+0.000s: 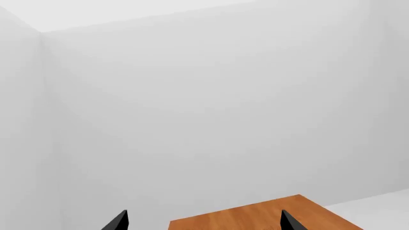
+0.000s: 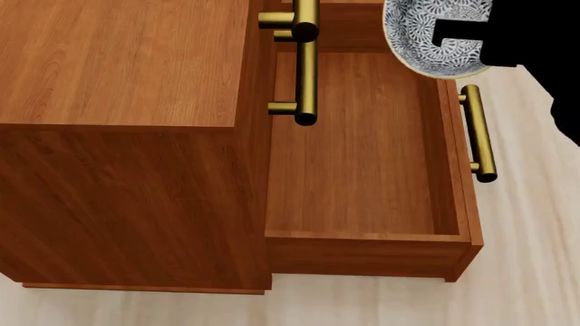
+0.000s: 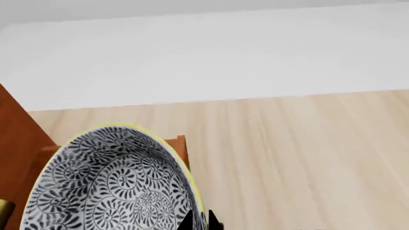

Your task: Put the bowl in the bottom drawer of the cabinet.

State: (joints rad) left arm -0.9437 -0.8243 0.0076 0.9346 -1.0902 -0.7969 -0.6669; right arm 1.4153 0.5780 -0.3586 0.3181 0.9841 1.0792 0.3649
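The head camera looks steeply down, close over the cabinet (image 2: 127,61) and its open bottom drawer (image 2: 363,176). The right wrist camera sits low, right against the bowl (image 3: 108,187), facing across the floor (image 3: 300,153) to the wall. The left wrist camera faces blank wall above the cabinet top (image 1: 255,218). All share the cabinet.

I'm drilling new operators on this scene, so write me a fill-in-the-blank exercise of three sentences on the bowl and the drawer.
1. The bowl is held by the ____ gripper.
2. The bottom drawer of the cabinet is pulled ____.
3. The inside of that drawer holds ____.

Missing words: right; open; nothing
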